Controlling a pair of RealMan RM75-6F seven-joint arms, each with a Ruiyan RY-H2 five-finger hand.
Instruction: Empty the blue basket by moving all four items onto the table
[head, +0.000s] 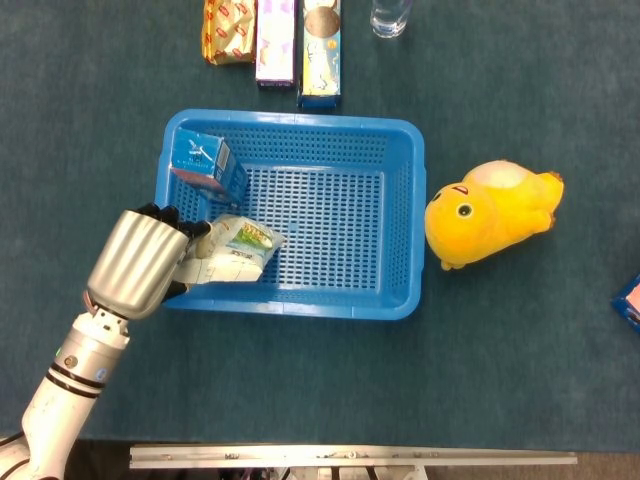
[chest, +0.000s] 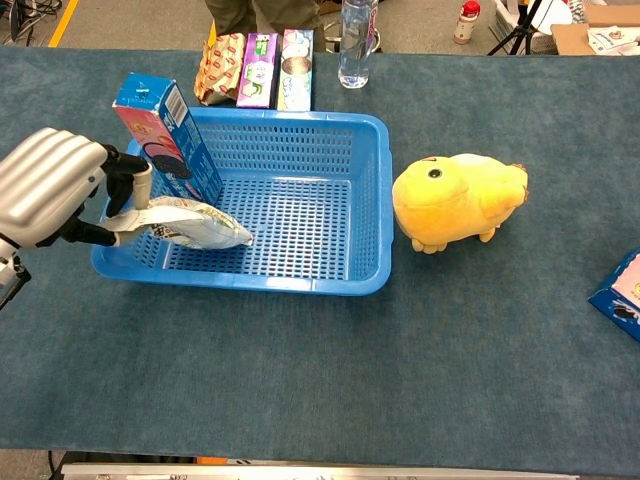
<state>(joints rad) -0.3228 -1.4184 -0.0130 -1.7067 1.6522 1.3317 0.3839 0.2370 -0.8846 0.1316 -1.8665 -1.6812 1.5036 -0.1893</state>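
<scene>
Covering table (chest: 300, 380): blue-grey cloth.

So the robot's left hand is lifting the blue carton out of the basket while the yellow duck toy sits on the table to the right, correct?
Not quite. The left hand grips the white snack bag, not the blue carton. The chest view shows the carton standing untouched in the corner of the blue basket. The yellow duck toy does sit on the table to the right.

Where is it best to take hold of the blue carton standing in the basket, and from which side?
Probably the upper half of the blue carton, from above and the left. It stands tilted in the blue basket's far-left corner, top clear of the rim. The left hand holds the snack bag.
</scene>
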